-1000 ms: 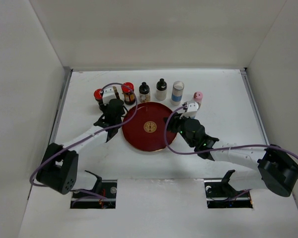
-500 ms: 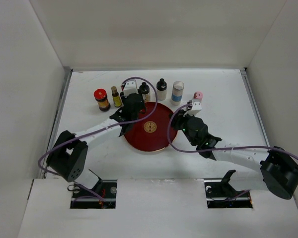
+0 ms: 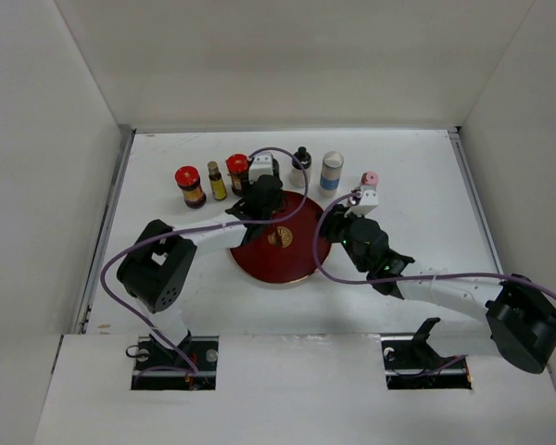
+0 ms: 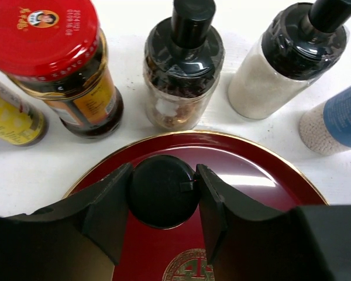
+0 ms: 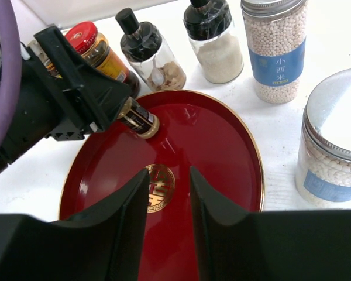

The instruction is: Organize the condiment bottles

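**A:** Why is the plate (image 3: 278,264) mid-table?

**B:** I take it as the gathering spot. It lies just near of the row of bottles, with nothing standing on it that I can see.

**A:** And the row?

**B:** It runs along the far side, all upright. Left to right: red jar (image 3: 190,185), yellow bottle (image 3: 217,180), second red jar (image 3: 237,171), dark bottle (image 4: 184,70), white bottle (image 3: 301,165), blue cylinder (image 3: 331,173), pink jar (image 3: 370,180).

**A:** The left gripper (image 4: 162,175)?

**B:** It is clamped on a small bottle (image 5: 137,119) over the plate's far-left part, just near of the dark bottle. It is probably about to set it down. I cannot tell whether it touches the plate.

**A:** Which way does it point?

**B:** Its long axis leans. The base points down toward the plate and the black cap back toward the wrist.

**A:** The right gripper (image 5: 168,187)?

**B:** Its fingers are narrowly parted with nothing between them. It hangs over the plate's right side, beside the pink jar, likely waiting.
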Motion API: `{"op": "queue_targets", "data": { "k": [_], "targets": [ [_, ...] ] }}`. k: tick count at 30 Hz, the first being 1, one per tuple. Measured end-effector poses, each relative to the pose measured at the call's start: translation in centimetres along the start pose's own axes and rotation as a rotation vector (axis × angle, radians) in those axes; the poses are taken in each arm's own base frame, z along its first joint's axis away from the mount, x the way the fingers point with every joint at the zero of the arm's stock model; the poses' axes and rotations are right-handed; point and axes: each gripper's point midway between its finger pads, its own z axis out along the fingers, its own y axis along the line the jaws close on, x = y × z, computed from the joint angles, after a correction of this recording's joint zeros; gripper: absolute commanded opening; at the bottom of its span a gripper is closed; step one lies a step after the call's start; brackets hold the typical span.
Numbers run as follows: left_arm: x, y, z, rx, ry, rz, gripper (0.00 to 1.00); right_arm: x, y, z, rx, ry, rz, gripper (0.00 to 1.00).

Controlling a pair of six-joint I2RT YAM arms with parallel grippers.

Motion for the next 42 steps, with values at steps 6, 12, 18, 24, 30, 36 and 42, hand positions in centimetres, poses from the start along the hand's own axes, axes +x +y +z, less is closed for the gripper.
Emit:
{"op": "queue_targets", "data": {
  "k": [6, 12, 18, 24, 30, 36, 42],
  "targets": [
    [-0.1, -0.4, 0.5, 0.003, -0.014, 0.003, 0.54, 0.0, 0.0, 0.0, 0.002, -0.001, 0.002, 0.51],
    [-0.1, -0.4, 0.6, 0.005, -0.022, 0.004, 0.75, -0.4, -0.4, -0.2, 0.015, -0.016, 0.005, 0.49],
    [-1.8, 0.2, -1.4, 0.034, -0.082, -0.041, 0.83, -2.7, -0.5, -1.3, 0.012, -0.076, 0.023, 0.17],
    [-5.8, 2.1, -6.3, 0.097, -0.228, -0.166, 0.82, -4.9, -0.8, -2.2, 0.024, -0.123, 0.041, 0.42],
    [-5.1, 4.8, -9.9, 0.138, -0.3, -0.26, 0.83, -6.4, -5.2, -1.5, 0.218, -0.114, -0.001, 0.78],
    [-2.6, 5.6, -10.7, 0.157, -0.289, -0.282, 0.83, -7.2, -9.9, -0.8, 0.403, -0.072, -0.072, 0.89],
    [-1.1, 6.1, -10.1, 0.161, -0.273, -0.299, 0.83, -4.7, -12.3, 1.2, 0.478, 0.06, -0.145, 0.92]
  ]
}}
